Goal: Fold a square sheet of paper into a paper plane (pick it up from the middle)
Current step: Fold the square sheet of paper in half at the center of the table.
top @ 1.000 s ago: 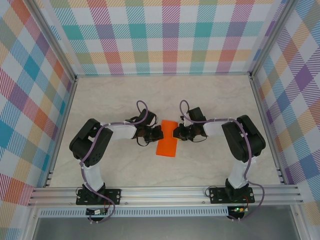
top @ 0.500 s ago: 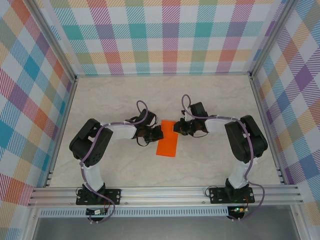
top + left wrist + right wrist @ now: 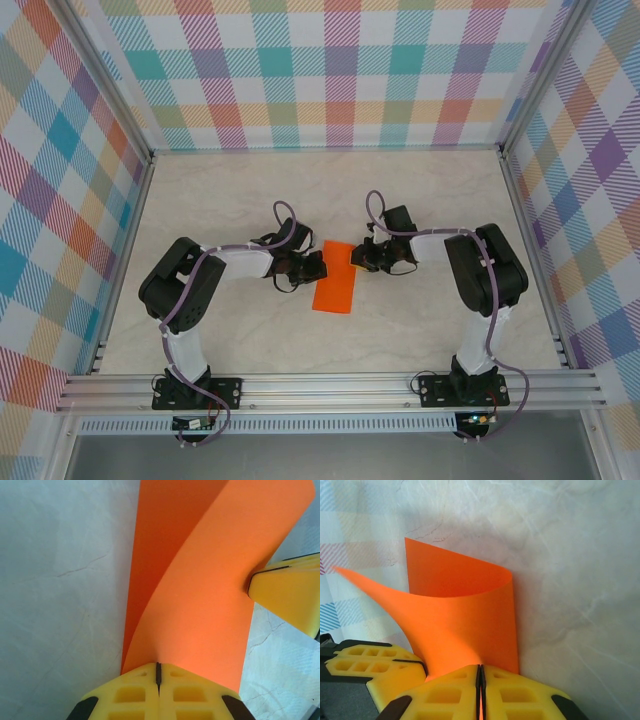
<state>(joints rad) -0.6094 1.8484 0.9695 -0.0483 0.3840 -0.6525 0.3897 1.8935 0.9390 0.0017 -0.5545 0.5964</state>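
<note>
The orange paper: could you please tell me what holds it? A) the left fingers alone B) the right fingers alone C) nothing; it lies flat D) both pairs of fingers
D: the left fingers close on the orange paper in their wrist view, and the right fingers have its other edge between them.

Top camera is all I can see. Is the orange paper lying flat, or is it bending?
Observer: It's bending. In the left wrist view the orange paper bows up in a rounded, uncreased curve above the table.
Operator: Is anything holding it?
Observer: Yes. The left tool is pinched shut on one edge.
Operator: What about the other one?
Observer: The right tool is slightly open, with the paper between its fingers, and the sheet curls up from it.
</note>
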